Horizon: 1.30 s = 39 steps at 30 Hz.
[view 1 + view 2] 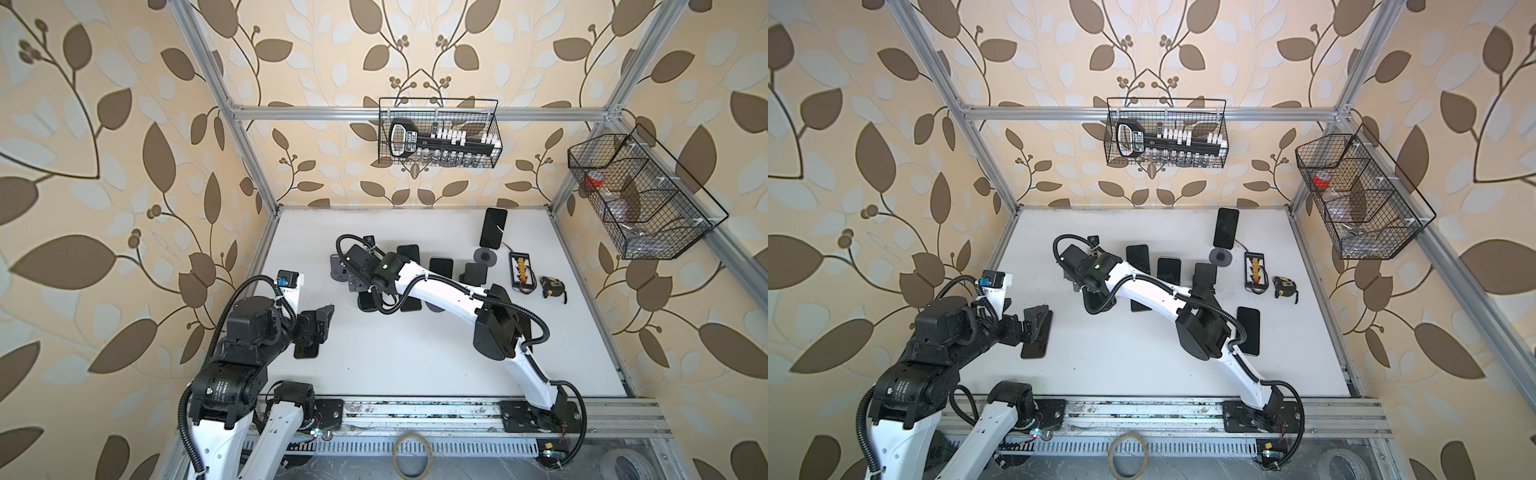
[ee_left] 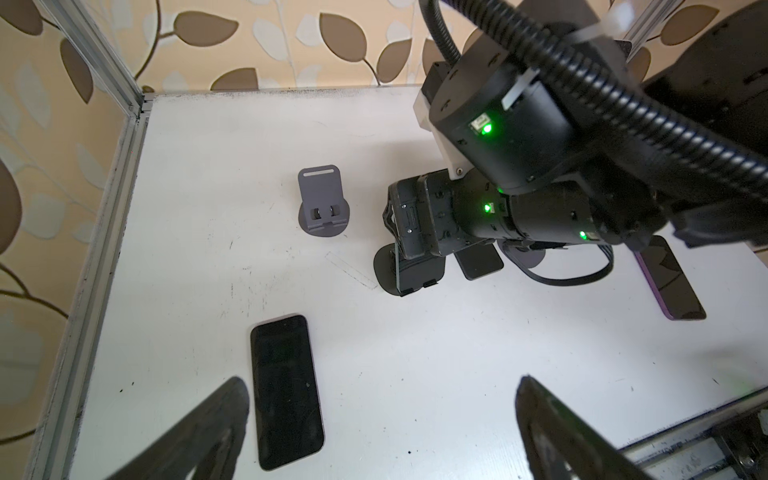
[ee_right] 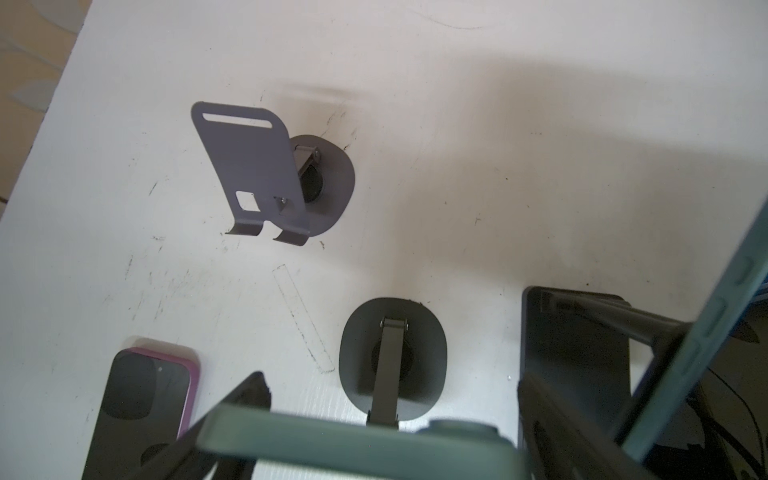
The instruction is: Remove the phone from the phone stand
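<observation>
Right claw [image 3: 392, 382] astride green phone [image 3: 353, 449], phone propped on dark stand [image 3: 361, 332]

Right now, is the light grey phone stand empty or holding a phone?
Empty. The light grey phone stand shows its bare plate and both bottom hooks, with nothing resting on them.

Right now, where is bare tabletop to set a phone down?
Bare: front stretch along aluminium rail, right of flat black phone; back-left corner behind empty grey phone stand. Crowded: the middle, phones and stands under the white right arm.
</observation>
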Each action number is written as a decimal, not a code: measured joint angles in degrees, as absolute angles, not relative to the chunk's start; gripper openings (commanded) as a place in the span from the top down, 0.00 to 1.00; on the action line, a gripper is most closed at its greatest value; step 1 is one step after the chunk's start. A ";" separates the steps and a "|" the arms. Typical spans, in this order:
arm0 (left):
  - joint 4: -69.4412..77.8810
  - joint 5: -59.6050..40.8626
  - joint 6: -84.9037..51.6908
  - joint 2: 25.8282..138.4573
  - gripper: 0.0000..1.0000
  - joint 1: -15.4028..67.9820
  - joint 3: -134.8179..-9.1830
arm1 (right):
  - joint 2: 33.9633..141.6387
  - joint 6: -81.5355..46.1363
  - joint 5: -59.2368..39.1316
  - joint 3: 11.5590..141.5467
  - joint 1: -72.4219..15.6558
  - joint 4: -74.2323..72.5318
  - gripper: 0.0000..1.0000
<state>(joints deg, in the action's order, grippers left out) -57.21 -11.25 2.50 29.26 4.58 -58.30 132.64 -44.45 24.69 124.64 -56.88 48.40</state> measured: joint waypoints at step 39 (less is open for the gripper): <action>-57.19 -10.17 2.81 27.51 0.01 4.97 -58.28 | 133.16 -46.87 25.08 124.64 -56.88 47.88 0.27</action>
